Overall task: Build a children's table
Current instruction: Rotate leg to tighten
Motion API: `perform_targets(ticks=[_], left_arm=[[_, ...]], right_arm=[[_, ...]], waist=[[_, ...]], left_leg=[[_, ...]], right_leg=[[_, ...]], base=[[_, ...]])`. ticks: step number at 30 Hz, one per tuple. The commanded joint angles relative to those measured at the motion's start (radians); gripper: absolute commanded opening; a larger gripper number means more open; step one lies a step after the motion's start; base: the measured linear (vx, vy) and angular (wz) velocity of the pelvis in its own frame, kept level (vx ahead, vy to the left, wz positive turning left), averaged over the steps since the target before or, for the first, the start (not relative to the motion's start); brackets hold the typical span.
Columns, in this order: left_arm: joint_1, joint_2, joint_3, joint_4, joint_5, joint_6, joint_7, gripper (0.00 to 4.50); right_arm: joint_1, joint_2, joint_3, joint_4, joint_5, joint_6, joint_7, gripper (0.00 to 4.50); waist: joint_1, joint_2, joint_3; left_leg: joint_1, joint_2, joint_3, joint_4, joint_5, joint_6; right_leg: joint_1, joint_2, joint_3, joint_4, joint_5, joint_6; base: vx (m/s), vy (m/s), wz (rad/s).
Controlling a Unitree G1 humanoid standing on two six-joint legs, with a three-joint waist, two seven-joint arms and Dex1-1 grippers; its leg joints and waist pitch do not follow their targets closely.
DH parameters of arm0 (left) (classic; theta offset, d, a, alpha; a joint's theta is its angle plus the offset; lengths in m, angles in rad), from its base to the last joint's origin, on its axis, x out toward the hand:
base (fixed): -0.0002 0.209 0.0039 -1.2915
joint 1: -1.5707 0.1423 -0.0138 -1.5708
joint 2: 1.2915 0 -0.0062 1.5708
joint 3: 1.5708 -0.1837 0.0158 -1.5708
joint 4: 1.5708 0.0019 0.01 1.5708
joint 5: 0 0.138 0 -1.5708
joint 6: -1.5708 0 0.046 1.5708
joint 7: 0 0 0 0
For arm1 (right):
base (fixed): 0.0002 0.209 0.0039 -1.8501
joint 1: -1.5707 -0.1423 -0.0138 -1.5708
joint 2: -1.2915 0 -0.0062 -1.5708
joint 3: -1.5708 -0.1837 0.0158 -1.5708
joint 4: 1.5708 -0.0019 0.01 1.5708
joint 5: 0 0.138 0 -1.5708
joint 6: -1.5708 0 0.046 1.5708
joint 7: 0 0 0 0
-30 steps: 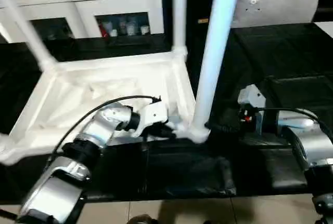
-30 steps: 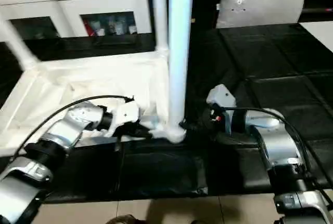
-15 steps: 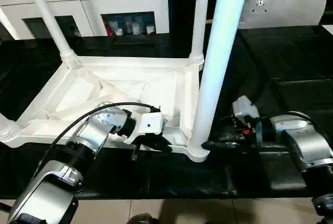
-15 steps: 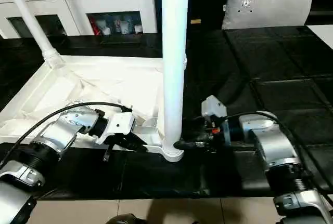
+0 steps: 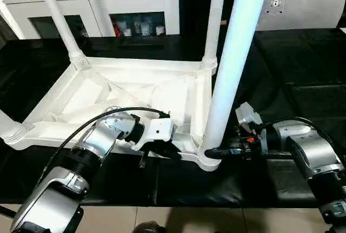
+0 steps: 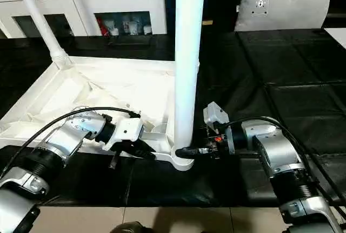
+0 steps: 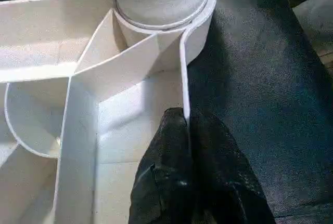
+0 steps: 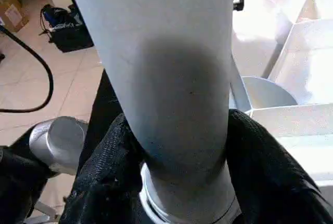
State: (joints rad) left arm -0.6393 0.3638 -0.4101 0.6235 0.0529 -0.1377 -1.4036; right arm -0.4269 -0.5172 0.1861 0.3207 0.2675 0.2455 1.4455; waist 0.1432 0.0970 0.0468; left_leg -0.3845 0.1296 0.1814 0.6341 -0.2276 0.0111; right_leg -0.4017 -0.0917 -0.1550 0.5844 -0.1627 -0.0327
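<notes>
On the black padded table, the white plastic rectangular tabletop [image 5: 124, 90] lay upside down, ribbed underside up, with white tubular legs [image 5: 233, 60] standing in its corner sockets. Behind it stood a white cabinet [image 5: 97, 6] and a grey cushion [image 6: 284, 6]. The left gripper [image 7: 190, 125] was pinched shut on the tabletop's rim. The right gripper [image 8: 177, 146] clasped the nearest leg just above its socket.
</notes>
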Motion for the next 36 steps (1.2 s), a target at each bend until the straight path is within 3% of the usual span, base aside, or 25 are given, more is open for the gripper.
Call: perform_targets(ticks=[1,3,5,6,7,8,9,10,11,12,13,14,15,17,18,19,20,22,24,27,31,32,33,36], left_arm=[[-0.016,-0.026,-0.009,-0.009,0.007,0.034,0.035,0.0],[-0.021,-0.049,0.007,-0.008,0.008,0.072,0.091,0.0],[-0.029,-0.07,0.016,-0.002,0.015,0.105,0.143,0.0],[-0.038,-0.093,0.027,0.006,0.021,0.138,0.189,0.0],[-0.048,-0.114,0.038,0.013,0.018,0.169,0.224,0.0],[-0.048,-0.114,0.038,0.013,0.018,0.169,0.224,0.0],[-0.068,-0.153,0.058,0.032,0.017,0.215,0.292,0.0],[-0.088,-0.187,0.071,0.056,0.021,0.24,0.355,0.0],[-0.089,-0.188,0.071,0.057,0.021,0.241,0.357,0.0],[-0.121,-0.233,0.086,0.101,0.034,0.27,0.455,0.0],[-0.121,-0.233,0.086,0.101,0.034,0.27,0.455,0.0],[-0.149,-0.266,0.095,0.138,0.047,0.291,0.532,0.0],[-0.166,-0.287,0.103,0.159,0.05,0.299,0.575,0.0],[-0.185,-0.308,0.112,0.178,0.057,0.305,0.614,0.0],[-0.196,-0.319,0.113,0.187,0.068,0.302,0.633,0.0],[-0.2,-0.323,0.112,0.191,0.078,0.3,0.64,0.0],[-0.203,-0.325,0.107,0.195,0.09,0.295,0.638,0.0],[-0.204,-0.323,0.106,0.2,0.091,0.294,0.637,0.0],[-0.203,-0.316,0.102,0.206,0.092,0.284,0.634,0.0],[-0.189,-0.288,0.092,0.203,0.092,0.254,0.601,0.0],[-0.172,-0.254,0.076,0.199,0.107,0.208,0.561,0.0],[-0.163,-0.234,0.067,0.2,0.114,0.19,0.539,0.0],[-0.16,-0.226,0.063,0.201,0.117,0.181,0.531,0.0],[-0.145,-0.19,0.058,0.192,0.113,0.157,0.481,0.0]], right_arm=[[0.016,0.023,0.011,-0.047,0.019,0.054,-0.039,1.99],[0.029,0.051,0.007,-0.07,0.0,0.086,-0.125,1.99],[0.032,0.091,-0.004,-0.076,-0.029,0.099,-0.231,1.99],[0.027,0.133,-0.018,-0.076,-0.053,0.136,-0.339,1.99],[0.017,0.167,-0.031,-0.067,-0.069,0.173,-0.42,1.98],[0.017,0.167,-0.031,-0.067,-0.069,0.173,-0.42,1.98],[-0.002,0.223,-0.052,-0.052,-0.1,0.228,-0.555,1.97],[-0.02,0.269,-0.071,-0.032,-0.122,0.267,-0.659,1.97],[-0.02,0.27,-0.071,-0.031,-0.122,0.268,-0.662,1.97],[-0.044,0.318,-0.084,-0.004,-0.151,0.278,-0.769,1.97],[-0.044,0.318,-0.084,-0.004,-0.151,0.278,-0.769,1.97],[-0.079,0.375,-0.129,0.037,-0.147,0.312,-0.895,1.97],[-0.097,0.399,-0.145,0.06,-0.142,0.306,-0.941,1.97],[-0.111,0.417,-0.145,0.078,-0.16,0.275,-0.978,1.97],[-0.115,0.43,-0.147,0.085,-0.169,0.25,-0.994,2.31],[-0.115,0.438,-0.152,0.082,-0.164,0.252,-0.99,2.52],[-0.109,0.442,-0.156,0.069,-0.163,0.253,-0.984,2.65],[-0.1,0.435,-0.155,0.057,-0.17,0.237,-0.982,2.68],[-0.087,0.422,-0.157,0.042,-0.168,0.228,-0.967,3.01],[-0.05,0.371,-0.152,0.009,-0.156,0.159,-0.903,3.22],[-0.014,0.303,-0.132,-0.005,-0.177,0.061,-0.819,3.6],[0.0,0.27,-0.133,-0.013,-0.172,0.036,-0.772,3.68],[0.005,0.257,-0.136,-0.015,-0.168,0.028,-0.753,3.78],[0.014,0.181,-0.152,-0.024,-0.14,0.004,-0.643,4.02]], waist=[[-0.006,-0.025,-0.076],[-0.007,-0.02,-0.073],[-0.012,-0.024,-0.07],[-0.017,-0.013,-0.065],[-0.022,-0.017,-0.063],[-0.033,-0.021,-0.059],[-0.04,-0.015,-0.058],[-0.059,-0.013,-0.051],[-0.069,-0.012,-0.049],[-0.086,-0.009,-0.048],[-0.108,-0.004,-0.042],[-0.126,-0.005,-0.045],[-0.142,0.001,-0.046],[-0.157,0.001,-0.05],[-0.161,-0.004,-0.053],[-0.161,-0.004,-0.053],[-0.161,-0.007,-0.059],[-0.154,-0.008,-0.064],[-0.142,-0.012,-0.072],[-0.121,-0.012,-0.078],[-0.104,-0.01,-0.082],[-0.097,-0.015,-0.082],[-0.094,-0.013,-0.075],[-0.085,-0.014,-0.072]], left_leg=[[0.016,0.131,-0.053,-0.079,-0.087,0.087],[0.019,0.135,-0.056,-0.082,-0.097,0.076],[0.018,0.129,-0.054,-0.085,-0.138,0.057],[0.022,0.123,-0.056,-0.086,-0.164,0.032],[0.023,0.12,-0.055,-0.088,-0.175,0.024],[0.025,0.114,-0.058,-0.09,-0.206,0.008],[0.027,0.113,-0.061,-0.09,-0.222,-0.001],[0.027,0.113,-0.064,-0.094,-0.268,-0.015],[0.032,0.11,-0.066,-0.094,-0.295,-0.025],[0.039,0.107,-0.072,-0.093,-0.357,-0.039],[0.048,0.107,-0.072,-0.095,-0.419,-0.046],[0.046,0.103,-0.078,-0.094,-0.441,-0.048],[0.043,0.106,-0.082,-0.098,-0.451,-0.047],[0.035,0.109,-0.087,-0.103,-0.447,-0.042],[0.028,0.107,-0.085,-0.102,-0.415,-0.037],[0.028,0.107,-0.085,-0.102,-0.415,-0.037],[0.017,0.108,-0.081,-0.099,-0.338,-0.011],[0.012,0.111,-0.076,-0.096,-0.252,0.019],[0.006,0.109,-0.068,-0.086,-0.141,0.059],[0.003,0.111,-0.063,-0.078,-0.051,0.117],[0.002,0.116,-0.065,-0.072,-0.013,0.145],[0.0,0.115,-0.063,-0.069,-0.014,0.152],[0.0,0.114,-0.06,-0.072,-0.048,0.156],[0.006,0.116,-0.059,-0.077,-0.106,0.129]], right_leg=[[0.054,-0.115,0.088,-0.059,-0.238,-0.155],[0.052,-0.113,0.089,-0.061,-0.247,-0.154],[0.054,-0.117,0.089,-0.071,-0.303,-0.144],[0.052,-0.115,0.087,-0.082,-0.373,-0.125],[0.051,-0.113,0.085,-0.087,-0.397,-0.116],[0.054,-0.113,0.079,-0.096,-0.457,-0.097],[0.054,-0.114,0.077,-0.1,-0.484,-0.087],[0.052,-0.107,0.07,-0.108,-0.526,-0.071],[0.051,-0.105,0.065,-0.113,-0.549,-0.062],[0.057,-0.107,0.053,-0.121,-0.584,-0.039],[0.049,-0.102,0.045,-0.134,-0.608,-0.022],[0.057,-0.103,0.041,-0.135,-0.602,-0.011],[0.061,-0.105,0.04,-0.135,-0.577,-0.015],[0.067,-0.109,0.044,-0.129,-0.5,-0.028],[0.068,-0.116,0.052,-0.124,-0.456,-0.05],[0.068,-0.116,0.052,-0.124,-0.456,-0.05],[0.077,-0.124,0.063,-0.113,-0.383,-0.088],[0.078,-0.125,0.07,-0.099,-0.287,-0.128],[0.082,-0.125,0.074,-0.08,-0.176,-0.167],[0.081,-0.123,0.073,-0.07,-0.102,-0.17],[0.076,-0.12,0.073,-0.053,-0.046,-0.175],[0.075,-0.12,0.075,-0.052,-0.039,-0.175],[0.073,-0.119,0.075,-0.06,-0.082,-0.173],[0.072,-0.115,0.072,-0.071,-0.192,-0.157]], base=[[0.0,0.0,0.0],[0.0,0.0,0.0],[0.0,0.0,0.0],[0.0,0.0,0.0],[0.0,0.0,0.0],[0.0,0.0,0.0],[0.0,0.0,0.0],[0.0,0.0,0.0],[0.0,0.0,0.0],[0.0,0.0,0.0],[0.0,0.0,0.0],[0.0,0.0,0.0],[0.0,0.0,0.0],[0.0,0.0,0.0],[0.0,0.0,0.0],[0.0,0.0,0.0],[0.0,0.0,0.0],[0.0,0.0,0.0],[0.0,0.0,0.0],[0.0,0.0,0.0],[0.0,0.0,0.0],[0.0,0.0,0.0],[0.0,0.0,0.0],[0.0,0.0,0.0]])
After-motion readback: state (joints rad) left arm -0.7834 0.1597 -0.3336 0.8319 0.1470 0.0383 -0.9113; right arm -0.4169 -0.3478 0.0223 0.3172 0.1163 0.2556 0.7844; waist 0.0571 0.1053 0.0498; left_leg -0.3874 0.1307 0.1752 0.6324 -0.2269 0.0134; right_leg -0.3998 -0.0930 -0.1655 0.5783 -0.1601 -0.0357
